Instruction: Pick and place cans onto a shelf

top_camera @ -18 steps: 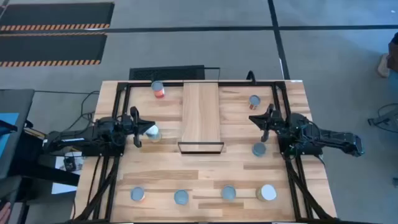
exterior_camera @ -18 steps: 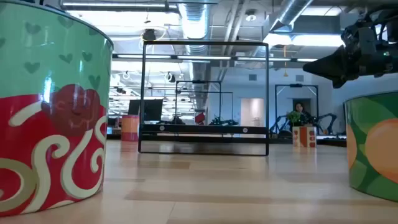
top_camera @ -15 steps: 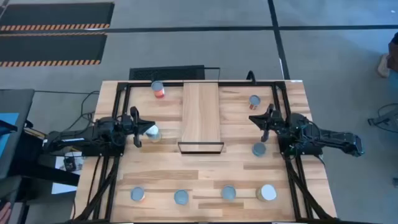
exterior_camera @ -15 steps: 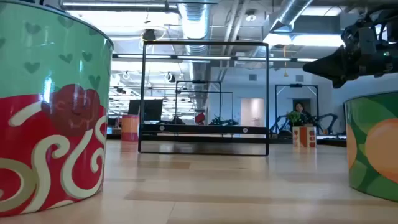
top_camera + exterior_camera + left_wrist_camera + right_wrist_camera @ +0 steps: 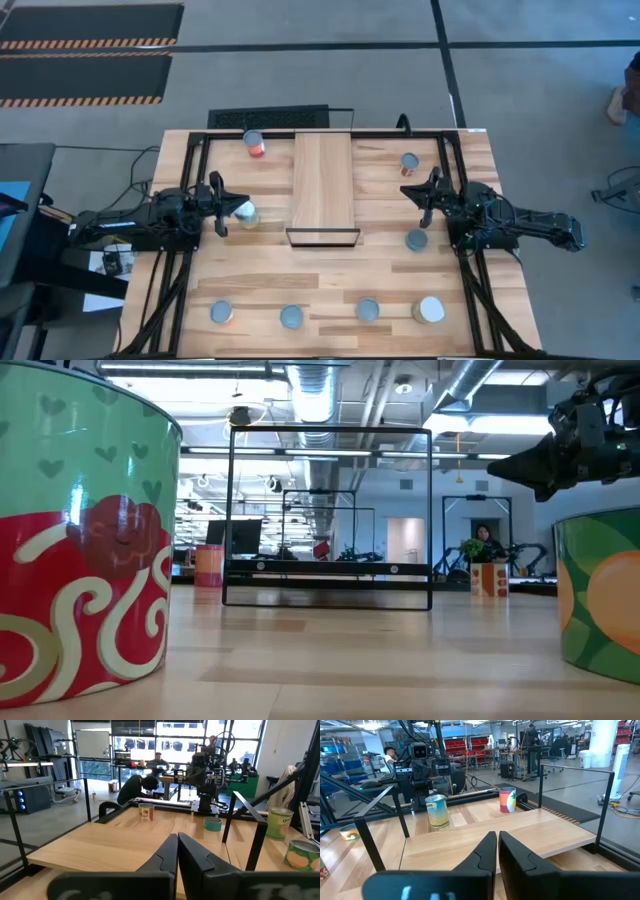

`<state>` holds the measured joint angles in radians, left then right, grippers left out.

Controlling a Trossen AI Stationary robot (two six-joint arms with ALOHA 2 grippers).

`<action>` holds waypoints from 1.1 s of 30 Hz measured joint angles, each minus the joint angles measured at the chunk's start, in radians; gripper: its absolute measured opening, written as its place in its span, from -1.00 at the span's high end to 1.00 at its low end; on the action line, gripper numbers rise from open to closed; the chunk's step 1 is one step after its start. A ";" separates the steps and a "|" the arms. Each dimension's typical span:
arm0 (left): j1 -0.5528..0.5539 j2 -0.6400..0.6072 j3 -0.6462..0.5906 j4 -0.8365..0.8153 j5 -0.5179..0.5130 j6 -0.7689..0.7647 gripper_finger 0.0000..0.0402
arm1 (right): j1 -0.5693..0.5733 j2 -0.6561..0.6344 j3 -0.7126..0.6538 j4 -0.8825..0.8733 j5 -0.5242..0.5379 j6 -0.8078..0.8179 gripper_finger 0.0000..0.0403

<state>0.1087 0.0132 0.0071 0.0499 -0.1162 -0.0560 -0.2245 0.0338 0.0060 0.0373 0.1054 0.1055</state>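
Overhead, the shelf (image 5: 323, 186) stands at the middle of the table (image 5: 470, 290), its plank bare. The left gripper (image 5: 216, 205) hangs just to the shelf's left, its tips right beside a white-lidded can (image 5: 244, 212); the right gripper (image 5: 430, 197) hangs off the shelf's right side. A red can (image 5: 254, 144) sits near the shelf's far left corner, another can (image 5: 409, 164) near its far right, and one can (image 5: 417, 240) lies just beside the right gripper. Four more form a row well in front of the shelf: three grey-topped cans (image 5: 291, 317) and a second white-lidded can (image 5: 431, 310).

From table height, the shelf's black frame (image 5: 330, 515) rises mid-table between a huge near teal-and-red can (image 5: 85, 550) and a green can (image 5: 600, 595).

Through the left wrist camera, that gripper's fingers (image 5: 167, 857) are pressed together, holding nothing.

Through the right wrist camera, its fingers (image 5: 489, 851) are likewise closed and empty, with a yellow-labelled can (image 5: 437, 810) beyond the plank.
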 joint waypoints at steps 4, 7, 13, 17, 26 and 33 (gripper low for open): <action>0.000 0.000 0.000 0.000 0.000 0.000 1.00 | 0.000 0.000 0.000 0.000 0.000 0.000 0.78; 0.000 0.000 0.000 0.000 0.000 0.000 1.00 | 0.000 0.000 0.000 0.000 0.000 0.000 0.78; 0.000 0.000 0.000 0.000 0.000 0.000 1.00 | 0.000 0.000 0.000 0.000 0.000 0.000 0.78; 0.000 0.000 0.000 0.000 0.000 0.000 1.00 | 0.000 0.000 0.000 0.000 0.000 0.000 0.78; 0.000 0.000 0.000 0.000 0.000 0.000 1.00 | 0.000 0.000 0.000 0.000 0.000 0.000 0.78; 0.000 0.000 0.000 0.016 0.001 -0.066 1.00 | 0.000 0.000 0.000 0.000 0.000 0.000 0.78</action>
<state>0.1089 0.0132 0.0069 0.0663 -0.1153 -0.1225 -0.2247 0.0335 0.0061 0.0375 0.1052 0.1057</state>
